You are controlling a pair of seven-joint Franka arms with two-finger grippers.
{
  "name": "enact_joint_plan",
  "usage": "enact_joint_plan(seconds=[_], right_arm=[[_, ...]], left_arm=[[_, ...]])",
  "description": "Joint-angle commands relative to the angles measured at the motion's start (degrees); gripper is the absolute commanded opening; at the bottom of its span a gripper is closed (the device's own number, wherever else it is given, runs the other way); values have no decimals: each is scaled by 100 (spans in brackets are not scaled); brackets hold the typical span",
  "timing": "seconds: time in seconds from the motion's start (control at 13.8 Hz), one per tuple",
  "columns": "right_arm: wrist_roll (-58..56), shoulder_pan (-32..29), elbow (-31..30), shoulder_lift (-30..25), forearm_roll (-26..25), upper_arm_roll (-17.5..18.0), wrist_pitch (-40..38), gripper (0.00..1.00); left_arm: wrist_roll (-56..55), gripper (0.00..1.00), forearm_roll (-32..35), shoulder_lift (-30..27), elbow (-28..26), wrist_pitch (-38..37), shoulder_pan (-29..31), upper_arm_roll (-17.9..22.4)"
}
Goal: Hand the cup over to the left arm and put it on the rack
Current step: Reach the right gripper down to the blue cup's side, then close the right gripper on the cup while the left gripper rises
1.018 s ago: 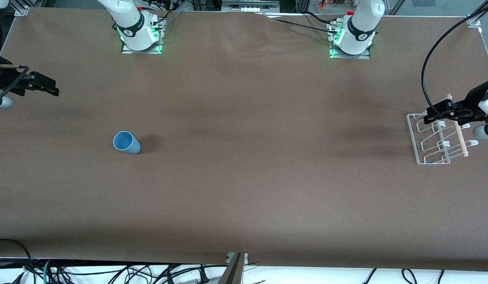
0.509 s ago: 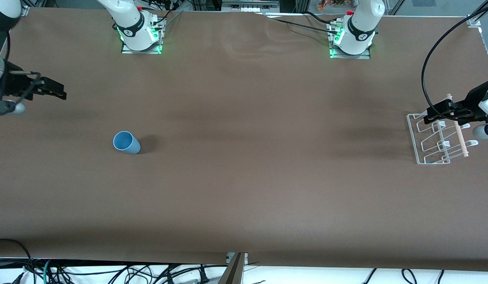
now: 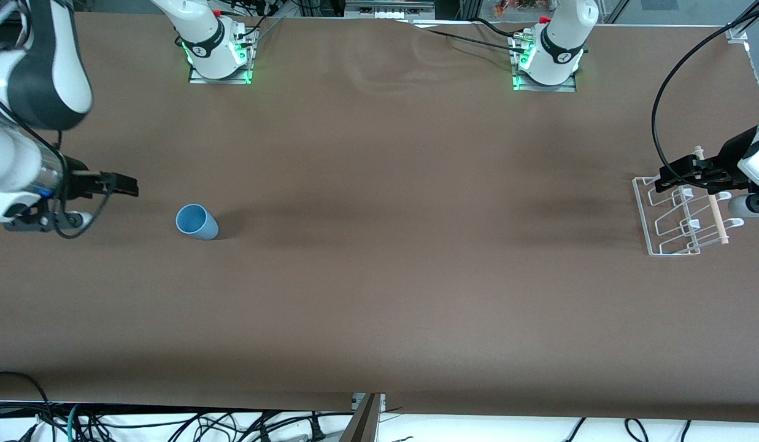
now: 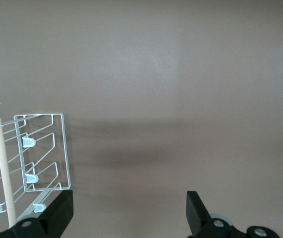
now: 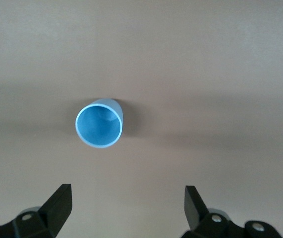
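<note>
The light-blue cup [image 3: 196, 221] stands upright, mouth up, on the brown table toward the right arm's end; it also shows in the right wrist view [image 5: 100, 123]. My right gripper [image 3: 126, 185] is open and empty, in the air beside the cup toward the right arm's end of the table, not touching it; its fingertips [image 5: 62, 196] show in the right wrist view. The white wire rack [image 3: 678, 216] with its pale dowel stands at the left arm's end; it also shows in the left wrist view [image 4: 37, 158]. My left gripper [image 3: 669, 180] is open and empty above the rack's edge.
A thick black cable [image 3: 667, 98] loops up from the left wrist above the rack. The two arm bases [image 3: 216, 52] stand along the table's back edge. Loose cables hang below the table's front edge [image 3: 170, 423].
My right gripper has swung in from the table's end toward the cup, with more of the arm now in view. The left gripper has shifted only slightly. The cup has not moved.
</note>
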Motion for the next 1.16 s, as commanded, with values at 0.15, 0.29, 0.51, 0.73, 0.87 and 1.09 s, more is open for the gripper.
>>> enact_joint_plan(seconds=[0.15,0.29,0.51,0.73,0.87,1.09], right_arm=[[315,23,-1178,-359,-75,13,1284,100],[342,23,-1653,-403,-66,13,1943,100],[816,32,-2418,-377,-57,127,3217,100],[1062,32,-2613,-272,-66,171,3511,100],[1054,40,-2648,-114,-66,171,3667,100],[1010,40,-2728,27,-74,171,3958,99]], left_arm=[[-63,100,-73,132,224,-157,-18,6],[-63,100,-46,140,224,-157,-27,6],[-54,100,-73,167,215,-148,8,6],[-10,100,-90,184,197,-122,-1,-3],[-10,100,-431,219,136,-131,26,-3],[670,100,-573,246,118,-113,0,-12]])
